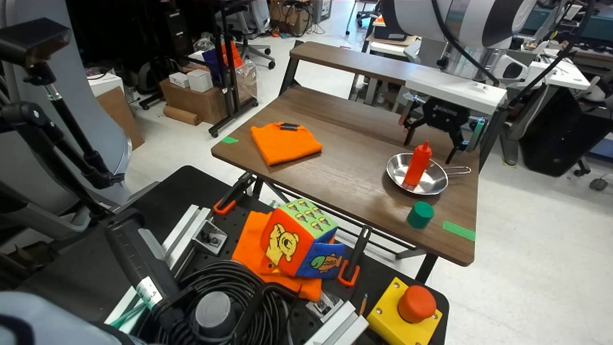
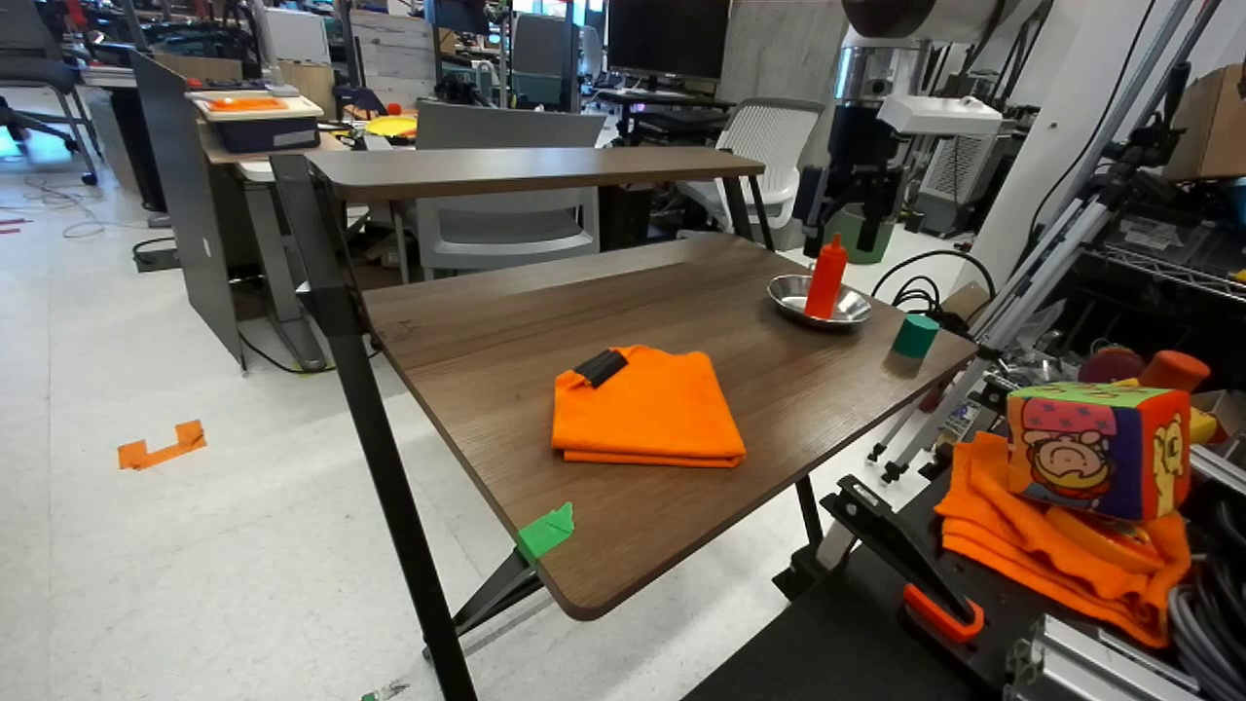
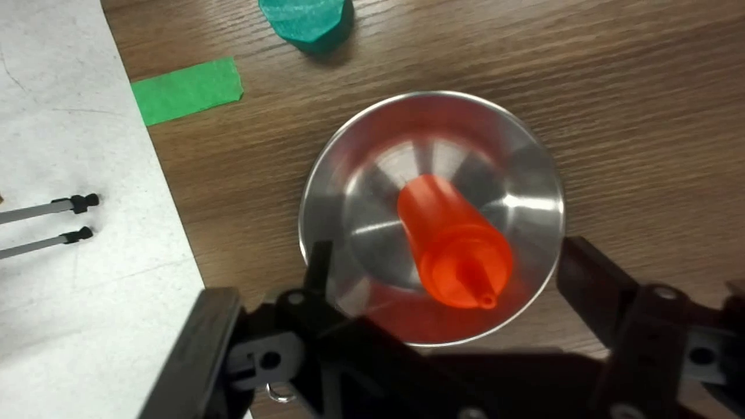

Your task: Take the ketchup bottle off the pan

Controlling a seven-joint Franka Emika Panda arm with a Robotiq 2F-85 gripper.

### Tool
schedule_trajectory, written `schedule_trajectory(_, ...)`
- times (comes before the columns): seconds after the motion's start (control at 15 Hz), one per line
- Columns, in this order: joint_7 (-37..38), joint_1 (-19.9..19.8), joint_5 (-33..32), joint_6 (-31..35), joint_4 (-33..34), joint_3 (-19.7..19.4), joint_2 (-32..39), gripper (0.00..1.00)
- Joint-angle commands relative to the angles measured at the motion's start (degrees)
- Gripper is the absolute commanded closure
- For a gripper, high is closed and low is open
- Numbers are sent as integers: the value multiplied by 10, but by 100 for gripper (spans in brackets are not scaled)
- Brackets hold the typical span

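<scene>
Wrist view: see gripper point(image 3: 447, 250) along bottom of frame, spread wide, holding nothing. Find ketchup bottle point(image 3: 451, 241) standing upright inside pan point(image 3: 364, 244) near frame centre. Note green cup point(image 3: 305, 20) at top edge, green tape point(image 3: 189, 90) at upper left.

All views down onto tabletop point(image 1: 345, 158)

Ketchup bottle point(image 1: 418, 165) standing in the silver pan point(image 1: 435, 180), gripper point(image 1: 428, 149) hanging close by.
In an exterior view: jaws set wide apart, clear of the bottle; pan near one end of the wood table point(image 1: 349, 172). Small green faceted piece point(image 1: 420, 215) near the pan; folded orange cloth point(image 1: 285, 145) well apart, toward the opposite end. Green tape strips point(image 1: 459, 231) at table edges. Nearer, black board point(image 1: 189, 187): picture cube point(image 1: 299, 239) on orange fabric point(image 1: 249, 247), coiled black cable point(image 1: 244, 282), yellow box point(image 1: 389, 311) with red button point(image 1: 416, 304).
</scene>
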Motion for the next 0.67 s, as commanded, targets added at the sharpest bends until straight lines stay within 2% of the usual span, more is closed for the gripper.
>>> schedule_trajectory(0.0,29,6,-23,2,26,-3,27,29)
schedule_trajectory(0.13,46,8,-28,-2,31,-5,32,39)
schedule_trajectory(0.53,71,11,-33,-31,34,-4,19,86)
schedule_trajectory(0.6,72,10,-31,-36,35,-3,16,87)
